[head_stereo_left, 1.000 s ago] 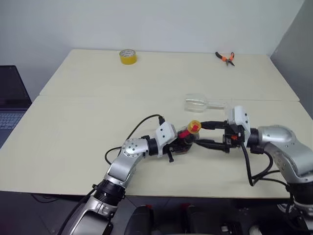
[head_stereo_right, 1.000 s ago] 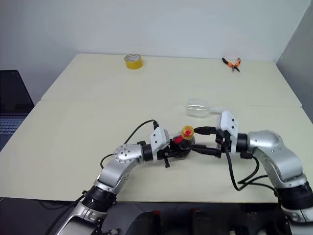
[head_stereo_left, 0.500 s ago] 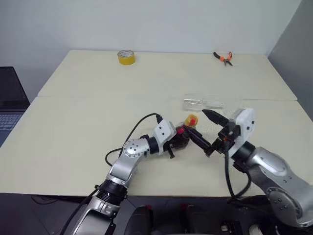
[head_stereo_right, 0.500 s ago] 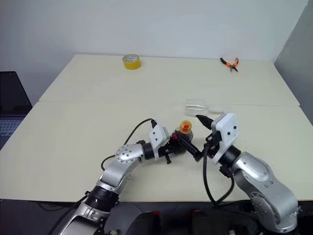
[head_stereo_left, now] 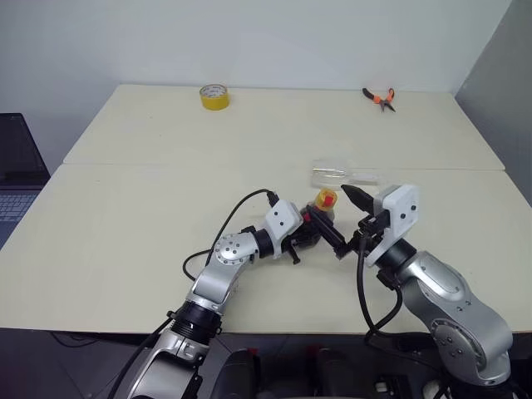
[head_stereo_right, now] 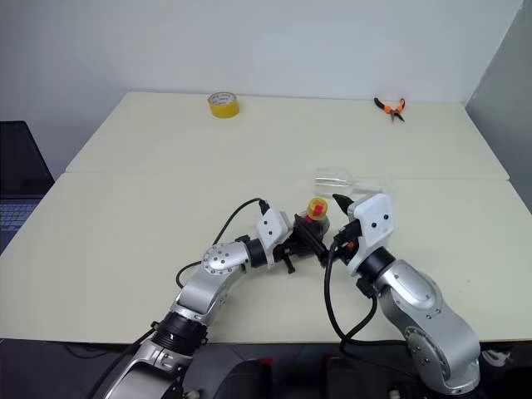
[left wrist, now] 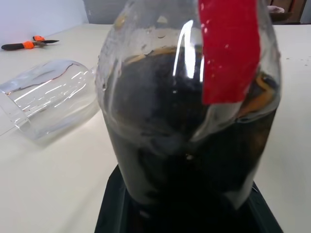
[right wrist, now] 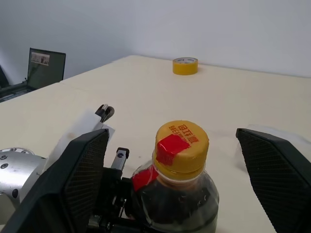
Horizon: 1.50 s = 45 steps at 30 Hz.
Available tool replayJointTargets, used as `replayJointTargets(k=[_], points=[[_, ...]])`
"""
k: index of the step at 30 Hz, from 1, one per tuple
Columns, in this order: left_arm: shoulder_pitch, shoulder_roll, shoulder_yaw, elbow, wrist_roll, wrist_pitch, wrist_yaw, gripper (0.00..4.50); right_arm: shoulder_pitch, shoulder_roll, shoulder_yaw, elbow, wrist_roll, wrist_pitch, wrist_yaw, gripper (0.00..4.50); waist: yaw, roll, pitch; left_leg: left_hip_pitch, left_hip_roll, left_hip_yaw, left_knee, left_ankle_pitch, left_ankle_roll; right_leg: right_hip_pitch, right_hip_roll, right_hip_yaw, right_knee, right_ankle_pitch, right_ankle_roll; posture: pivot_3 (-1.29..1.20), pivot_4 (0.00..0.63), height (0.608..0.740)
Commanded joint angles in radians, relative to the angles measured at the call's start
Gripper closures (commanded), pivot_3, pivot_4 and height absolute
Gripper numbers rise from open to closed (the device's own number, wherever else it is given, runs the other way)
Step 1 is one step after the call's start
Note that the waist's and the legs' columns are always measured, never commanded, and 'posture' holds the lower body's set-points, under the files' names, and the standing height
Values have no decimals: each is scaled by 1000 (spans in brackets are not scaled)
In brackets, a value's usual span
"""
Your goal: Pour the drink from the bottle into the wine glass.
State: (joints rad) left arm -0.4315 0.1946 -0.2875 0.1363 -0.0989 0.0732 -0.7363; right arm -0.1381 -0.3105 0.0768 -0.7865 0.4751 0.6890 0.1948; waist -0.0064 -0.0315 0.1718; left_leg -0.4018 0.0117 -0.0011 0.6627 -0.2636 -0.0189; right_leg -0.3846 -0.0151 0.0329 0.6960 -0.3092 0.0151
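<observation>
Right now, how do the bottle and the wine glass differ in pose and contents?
The bottle stands upright, while the wine glass lies on its side on the table. The bottle holds dark drink; the wine glass is empty. The left tool grips the bottle; nothing holds the wine glass. Both are clear.
</observation>
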Motion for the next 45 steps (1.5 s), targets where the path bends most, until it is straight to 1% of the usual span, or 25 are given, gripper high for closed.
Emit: replayJointTargets(k=[1, 2, 5, 6, 7, 8, 9, 13, 16, 21, 24, 26, 28, 30, 34, 38, 40, 42, 43, 45], points=[[-9, -5, 11, -44, -22, -20, -15, 3728, -18, 15, 3, -5, -13, -28, -2, 30, -1, 0, 0, 0, 0, 0, 0, 0, 0, 0, 0, 0, 0, 0, 0, 0, 150, 740], [-10, -5, 11, -43, -21, -20, -16, 3728, -20, 19, 3, -2, -15, -29, -2, 30, -1, 0, 0, 0, 0, 0, 0, 0, 0, 0, 0, 0, 0, 0, 0, 0, 150, 740], [-10, -6, 13, -42, -20, -21, -20, 3729, -22, 24, 4, 6, -21, -26, 3, 621, -2, 0, 0, 0, 0, 0, 0, 0, 0, 0, 0, 0, 0, 0, 0, 0, 150, 740], [-10, -6, 13, -41, -19, -22, -22, 3729, -22, 23, 5, 8, -25, -25, 5, 938, -2, 0, 0, 0, 0, 0, 0, 0, 0, 0, 0, 0, 0, 0, 0, 0, 150, 740], [-10, -6, 12, -41, -18, -23, -23, 3729, -23, 24, 5, 10, -28, -25, 5, 1357, -2, 0, 0, 0, 0, 0, 0, 0, 0, 0, 0, 0, 0, 0, 0, 0, 150, 740], [-10, -6, 12, -41, -18, -24, -24, 3729, -23, 25, 3, 12, -28, -25, 5, 1599, -2, 0, 0, 0, 0, 0, 0, 0, 0, 0, 0, 0, 0, 0, 0, 0, 150, 740], [-10, -5, 12, -41, -17, -24, -24, 3729, -24, 24, 2, 13, -29, -24, 6, 2039, -2, 0, 0, 0, 0, 0, 0, 0, 0, 0, 0, 0, 0, 0, 0, 0, 150, 740], [-8, -4, 13, -42, -17, -25, -25, 3730, -24, 23, -1, 14, -29, -21, 6, 3279, -2, 0, 0, 0, 0, 0, 0, 0, 0, 0, 0, 0, 0, 0, 0, 0, 150, 740], [-10, 0, 22, -45, -25, -24, -29, 3730, -27, 11, -15, 14, -13, -18, 24, 3276, -2, 0, 0, 0, 0, 0, 0, 0, 0, 0, 0, 0, 0, 0, 0, 0, 150, 740], [-20, 51, 43, -102, -111, 13, -138, 3755, -60, -65, -46, 28, 59, -18, 154, 3276, -4, 0, 0, 0, 0, 0, 0, 0, 0, 0, 0, 0, 0, 0, 0, 0, 150, 740], [-24, 92, 46, -131, -146, 40, -195, 3758, -77, -153, -39, 62, 94, -49, 307, 3276, -7, 0, 0, 0, 0, 0, 0, 0, 0, 0, 1, 0, 0, 0, 0, 0, 150, 740], [-25, 129, 35, -159, -164, 50, -255, 3761, -103, -250, -33, 138, 100, -83, 464, 3276, -9, 0, 0, 0, 0, 0, 0, 0, 0, 0, 1, 0, -1, 0, 0, 0, 150, 740], [-24, 143, 28, -177, -171, 55, -280, 3762, -124, -307, -35, 211, 103, -116, 557, 3276, -10, 0, 0, 0, 0, 0, 0, 0, 0, 0, 1, 0, -1, 0, 0, 0, 150, 740], [-22, 145, 25, -194, -177, 67, -289, 3762, -146, -342, -41, 278, 103, -143, 621, 3276, -10, 0, 0, 0, 0, -1, -1, 0, 0, 1, 1, -1, -2, 0, 0, 0, 150, 740], [-7, 133, 18, -218, -174, 81, -280, 3762, -186, -368, -50, 353, 119, -148, 683, 3276, -11, 0, 0, 0, 0, 0, 0, 0, 1, 1, 1, 0, -1, 0, 0, 0, 150, 740], [6, 114, 19, -219, -163, 80, -247, 3763, -187, -358, -77, 354, 155, -111, 658, 3276, -11, 0, 0, 0, 1, -1, 0, 0, 1, 0, 1, -1, -1, 0, 0, 0, 150, 740], [10, 107, 21, -217, -160, 79, -237, 3765, -170, -353, -99, 333, 180, -89, 632, 2564, -10, 0, 0, 0, 0, -1, 0, 0, 1, 1, 0, 0, -1, 0, 0, 0, 150, 740], [15, 102, 20, -219, -159, 79, -234, 3778, -136, -348, -133, 284, 219, -63, 597, 2012, -6, 0, 0, -1, 0, -1, 0, 0, 1, 1, 0, -1, -1, 0, 0, 0, 150, 740], [18, 101, 19, -220, -158, 79, -232, 3782, -114, -348, -154, 249, 247, -42, 576, 1598, -4, 0, 0, -1, 0, -1, 0, 0, 1, 0, 0, -1, -1, 0, 0, 0, 150, 740], [20, 102, 19, -217, -159, 77, -231, 3782, -66, -354, -186, 177, 285, -11, 541, 910, -1, 0, 0, -1, 0, -1, 0, 0, 1, 0, 0, -1, -1, 0, 0, 0, 150, 740]])
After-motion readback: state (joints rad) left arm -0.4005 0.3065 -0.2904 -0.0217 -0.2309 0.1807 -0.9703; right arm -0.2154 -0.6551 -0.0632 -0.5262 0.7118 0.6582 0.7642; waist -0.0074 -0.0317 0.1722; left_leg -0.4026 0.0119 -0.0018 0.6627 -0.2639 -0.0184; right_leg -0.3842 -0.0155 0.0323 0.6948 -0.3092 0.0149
